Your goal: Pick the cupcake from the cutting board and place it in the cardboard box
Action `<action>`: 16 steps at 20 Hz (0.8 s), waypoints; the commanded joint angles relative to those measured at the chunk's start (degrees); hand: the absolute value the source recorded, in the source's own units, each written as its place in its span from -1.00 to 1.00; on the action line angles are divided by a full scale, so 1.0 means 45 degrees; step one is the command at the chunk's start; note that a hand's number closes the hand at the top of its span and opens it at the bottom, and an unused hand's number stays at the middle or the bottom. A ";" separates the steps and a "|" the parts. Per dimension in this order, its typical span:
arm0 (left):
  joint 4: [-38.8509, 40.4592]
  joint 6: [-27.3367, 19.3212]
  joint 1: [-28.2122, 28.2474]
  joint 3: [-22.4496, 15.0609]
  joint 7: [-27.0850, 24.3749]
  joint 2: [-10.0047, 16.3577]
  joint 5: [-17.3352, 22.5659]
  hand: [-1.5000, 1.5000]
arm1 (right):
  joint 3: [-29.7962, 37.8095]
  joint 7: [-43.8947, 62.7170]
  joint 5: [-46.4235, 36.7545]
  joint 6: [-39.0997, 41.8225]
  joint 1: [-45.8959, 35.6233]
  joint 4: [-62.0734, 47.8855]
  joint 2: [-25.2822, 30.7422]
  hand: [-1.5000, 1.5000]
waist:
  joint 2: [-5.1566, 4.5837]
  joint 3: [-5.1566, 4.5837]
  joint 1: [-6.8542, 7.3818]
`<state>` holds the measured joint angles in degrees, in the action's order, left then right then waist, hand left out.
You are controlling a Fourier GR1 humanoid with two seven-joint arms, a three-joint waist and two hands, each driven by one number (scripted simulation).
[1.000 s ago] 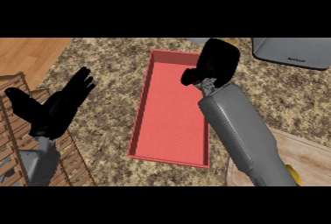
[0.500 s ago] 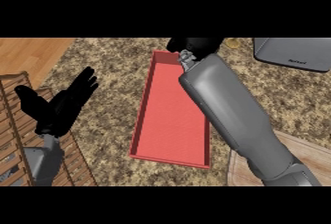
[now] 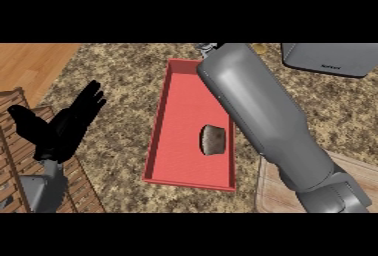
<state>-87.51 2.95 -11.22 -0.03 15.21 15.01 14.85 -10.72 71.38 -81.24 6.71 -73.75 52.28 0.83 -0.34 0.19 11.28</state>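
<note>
The cupcake (image 3: 212, 139) is seen in the box (image 3: 184, 95), well right of the left hand's (image 3: 63, 127) spread, empty fingers (image 3: 91, 98). Placing is judged done; the right forearm (image 3: 258, 115), its fingers unseen, is to be withdrawn.

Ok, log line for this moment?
cupcake: in box, by right wall | right forearm: across box, hand out of view | left hand: open, resting at left

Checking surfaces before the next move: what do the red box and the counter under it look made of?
Box: flat, matte, even red walls and floor, no grain; painted cardboard or plastic, can't tell which. Counter: speckled brown-and-cream pattern, probably granite-like stone.
</note>
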 commanded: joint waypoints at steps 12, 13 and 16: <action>-0.0442 -0.0048 0.0461 0.0388 -0.0223 0.0159 0.0168 0.00 | -0.0544 0.3077 0.1078 -0.1446 0.0297 -0.1822 -0.0176 1.00 | -0.0113 -0.0095 -0.0568; -0.0595 -0.0177 0.0412 0.0209 -0.0127 0.0109 -0.0031 0.00 | -0.0588 0.3077 0.1289 -0.1741 0.0531 -0.1802 -0.0176 1.00 | -0.0108 -0.0079 -0.0605; -0.0518 -0.0189 0.0379 0.0436 0.0011 0.0214 0.0160 0.00 | -0.0658 0.3076 0.1946 -0.2560 0.1247 -0.1686 -0.0176 1.00 | -0.0155 -0.0070 -0.0579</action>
<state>-90.20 2.16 -8.18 1.09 14.73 15.44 15.18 -13.03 71.54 -75.45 1.64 -70.69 45.18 0.82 -0.66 0.38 8.87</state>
